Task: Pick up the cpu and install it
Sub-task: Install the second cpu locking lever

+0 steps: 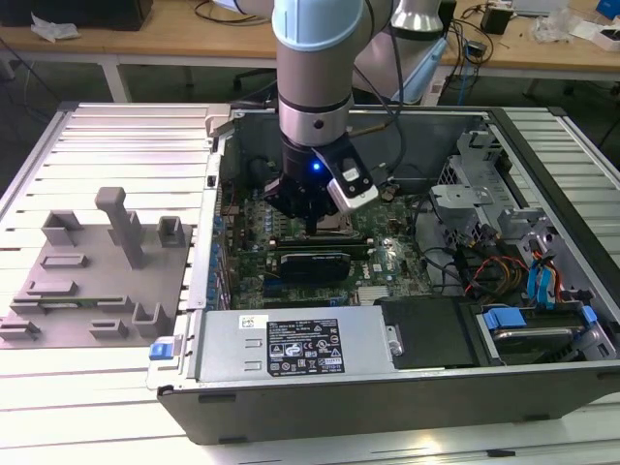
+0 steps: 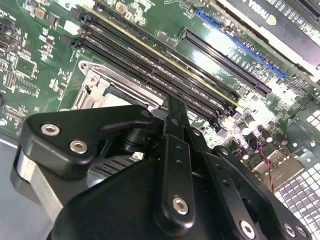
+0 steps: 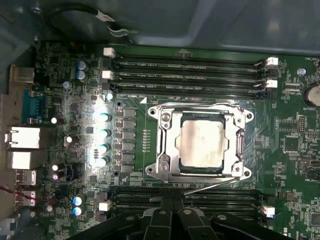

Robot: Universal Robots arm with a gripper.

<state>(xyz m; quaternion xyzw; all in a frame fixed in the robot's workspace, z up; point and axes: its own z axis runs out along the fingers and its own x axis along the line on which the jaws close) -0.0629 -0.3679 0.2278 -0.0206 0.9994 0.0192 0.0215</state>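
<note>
Computer case (image 1: 387, 387) on slatted table (image 1: 116, 145)

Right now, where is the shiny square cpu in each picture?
First wrist view: the cpu lies flat inside the silver socket frame.
Exterior view: the gripper hangs over the socket and hides the cpu.
Second wrist view: the gripper covers the socket's middle, so I cannot make the cpu out.
Shared landmark: the socket frame.

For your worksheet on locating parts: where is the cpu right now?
In the first wrist view the cpu lies flat inside the silver socket frame on the green motherboard, between two banks of black memory slots.
</note>
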